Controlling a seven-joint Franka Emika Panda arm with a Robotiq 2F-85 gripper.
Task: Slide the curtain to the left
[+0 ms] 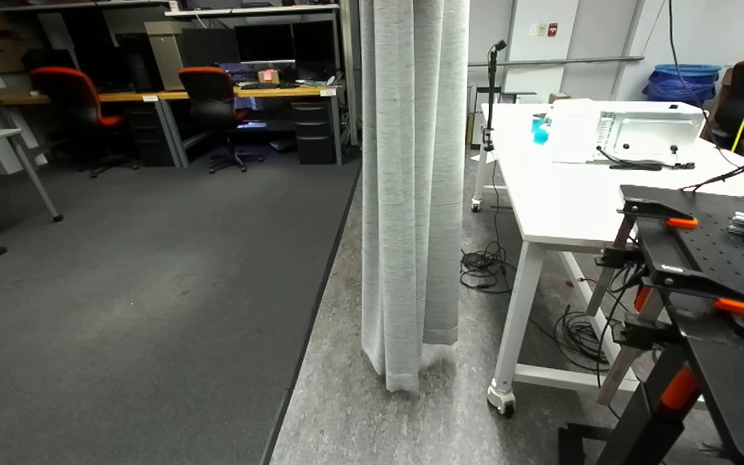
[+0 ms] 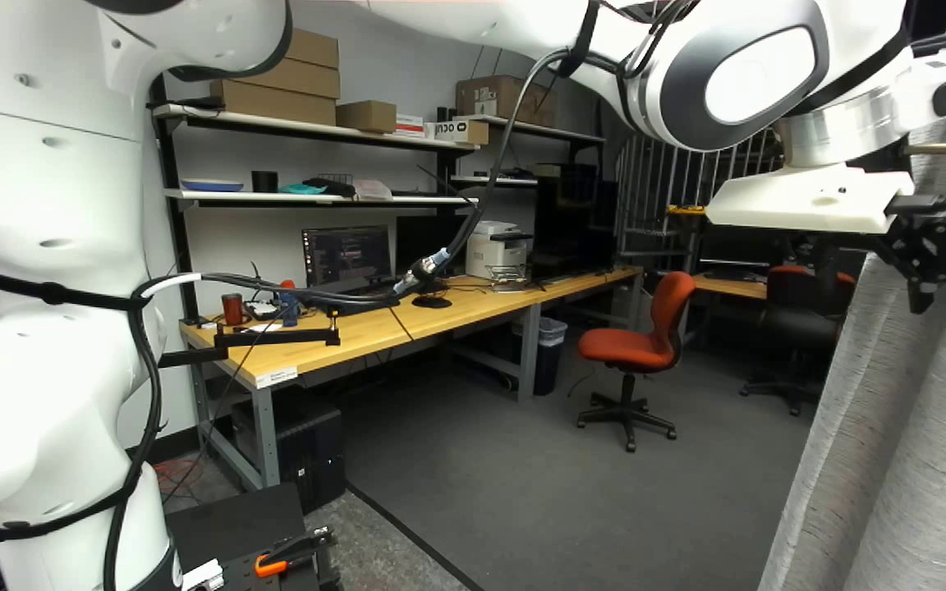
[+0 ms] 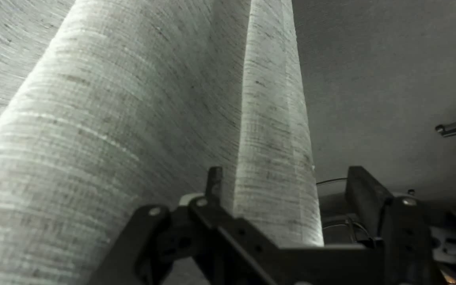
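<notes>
The curtain (image 1: 404, 194) hangs in pale grey vertical folds almost to the floor in an exterior view, where the arm does not show. At the right side of an exterior view, the curtain (image 2: 916, 427) hangs close by my black gripper (image 2: 874, 283). Seen from the wrist, the edge fold of the curtain (image 3: 273, 118) runs down between the two fingers of my gripper (image 3: 285, 176). Those fingers stand wide apart, with a gap visible between the fold and the right-hand finger (image 3: 364, 198). A broader fold lies to the left, outside the jaws.
A white table (image 1: 578, 206) on casters stands right of the curtain, with cables (image 1: 485, 265) on the floor near it. A black bench (image 1: 733, 290) carries orange-handled clamps. An orange chair (image 2: 637, 336) and a wooden desk (image 2: 473, 304) stand farther back.
</notes>
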